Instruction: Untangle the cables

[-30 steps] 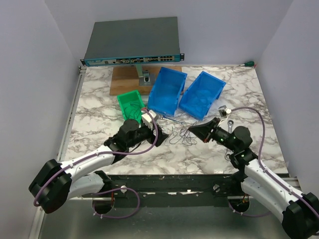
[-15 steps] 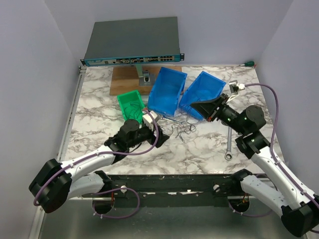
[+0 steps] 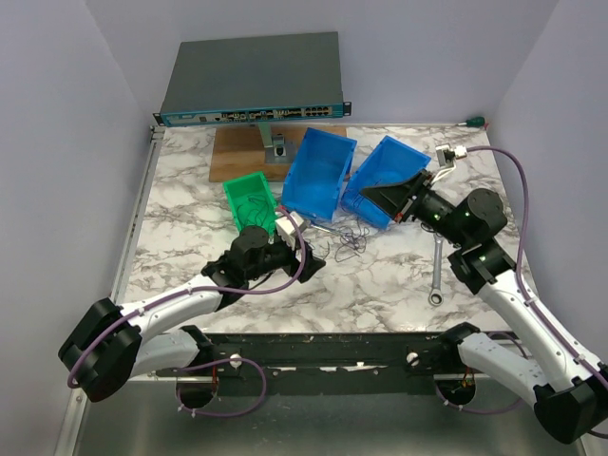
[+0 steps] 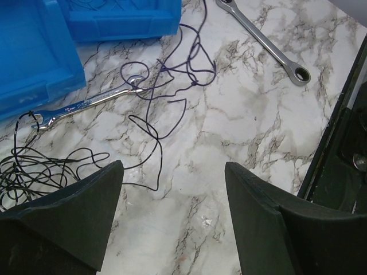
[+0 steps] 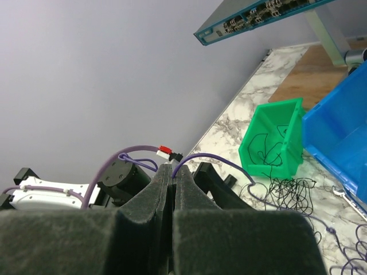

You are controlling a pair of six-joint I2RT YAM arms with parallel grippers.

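Note:
The cables [image 3: 347, 242] lie as a small tangle on the marble in front of the blue bins. In the left wrist view a blue-purple strand [image 4: 183, 74] loops at the centre and a black clump [image 4: 40, 169] sits at the left. My left gripper [image 3: 304, 255] hovers just left of the tangle, open, with bare marble between its fingers [image 4: 269, 217]. My right gripper [image 5: 172, 167] is raised near the right blue bin, shut on a thin blue-purple cable [image 5: 218, 156] that arcs down to the blue-purple loops.
Two blue bins [image 3: 318, 171] [image 3: 385, 180] stand tilted behind the tangle, and a green bin [image 3: 249, 198] with black wire in it stands to their left. A ratchet wrench [image 3: 436, 271] lies at the right, a small spanner [image 4: 86, 106] among the wires. A network switch [image 3: 252, 81] stands at the back.
My right arm has risen, drawing a strand with it. The tangle has shifted and the ratchet wrench now shows. The left arm barely moved.

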